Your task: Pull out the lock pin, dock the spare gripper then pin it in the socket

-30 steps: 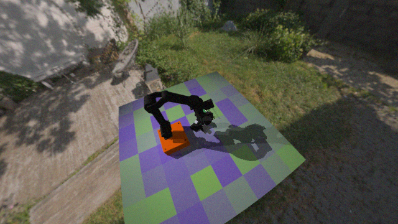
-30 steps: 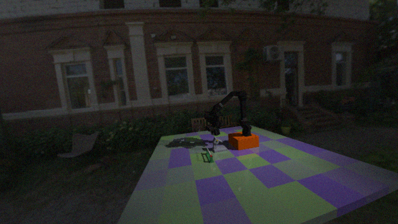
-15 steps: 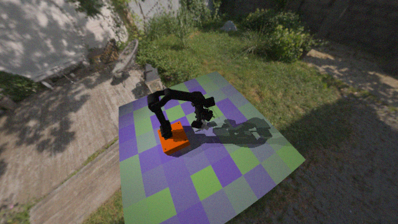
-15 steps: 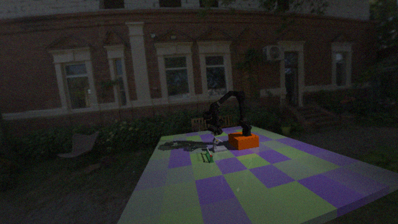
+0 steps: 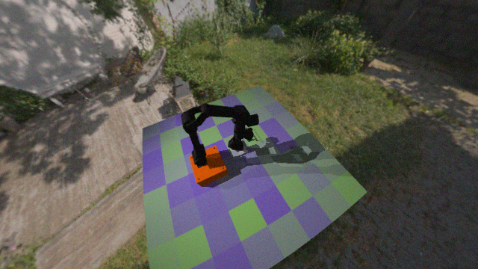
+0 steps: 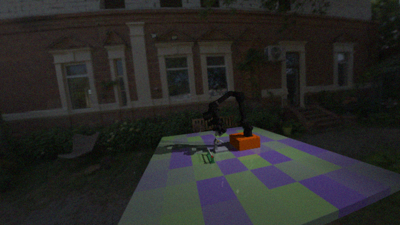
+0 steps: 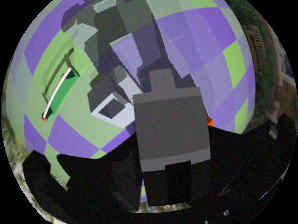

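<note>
My gripper (image 5: 237,146) (image 6: 217,135) (image 7: 168,128) is shut on the spare gripper (image 7: 170,129) (image 6: 216,143), a grey block with a short spigot pointing away from the wrist camera. I hold it just above the checkered board. The green rest (image 7: 61,88) (image 6: 209,158) stands on the board to the left in the wrist view, apart from my load. The lock pin (image 7: 56,94) (image 6: 209,152), thin and white with a red tip, lies on the rest. The pale grey mount (image 7: 111,106) (image 6: 221,149) with a dark opening lies between the rest and my gripper.
The arm's orange base block (image 5: 209,166) (image 6: 244,140) stands close behind the gripper. The checkered board (image 5: 261,224) (image 6: 281,194) ends in edges over grass and paving. The arm's shadow falls across the tiles beyond the gripper.
</note>
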`<state>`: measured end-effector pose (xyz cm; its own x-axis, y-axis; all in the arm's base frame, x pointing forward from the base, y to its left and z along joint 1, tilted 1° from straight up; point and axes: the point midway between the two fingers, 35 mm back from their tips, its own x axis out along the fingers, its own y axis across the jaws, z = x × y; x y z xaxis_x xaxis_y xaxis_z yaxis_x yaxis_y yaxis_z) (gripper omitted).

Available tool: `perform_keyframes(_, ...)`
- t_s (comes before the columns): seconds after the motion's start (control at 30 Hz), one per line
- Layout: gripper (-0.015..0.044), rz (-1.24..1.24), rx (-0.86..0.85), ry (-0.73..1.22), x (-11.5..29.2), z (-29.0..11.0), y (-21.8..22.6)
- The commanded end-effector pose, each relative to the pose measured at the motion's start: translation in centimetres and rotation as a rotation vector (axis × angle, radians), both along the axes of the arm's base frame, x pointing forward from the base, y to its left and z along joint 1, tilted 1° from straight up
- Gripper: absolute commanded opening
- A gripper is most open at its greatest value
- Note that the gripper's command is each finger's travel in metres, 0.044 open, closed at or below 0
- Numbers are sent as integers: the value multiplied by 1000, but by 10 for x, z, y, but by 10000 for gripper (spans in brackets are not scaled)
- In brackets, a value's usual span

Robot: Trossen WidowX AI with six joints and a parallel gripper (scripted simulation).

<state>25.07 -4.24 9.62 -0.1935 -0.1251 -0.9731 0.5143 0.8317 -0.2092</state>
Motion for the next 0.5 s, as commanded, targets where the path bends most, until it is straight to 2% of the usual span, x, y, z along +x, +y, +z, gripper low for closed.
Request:
perform_keyframes(0.0,0,75,57,46,-2,7,9)
perform_keyframes(0.47,0,295,257,199,-15,28,36)
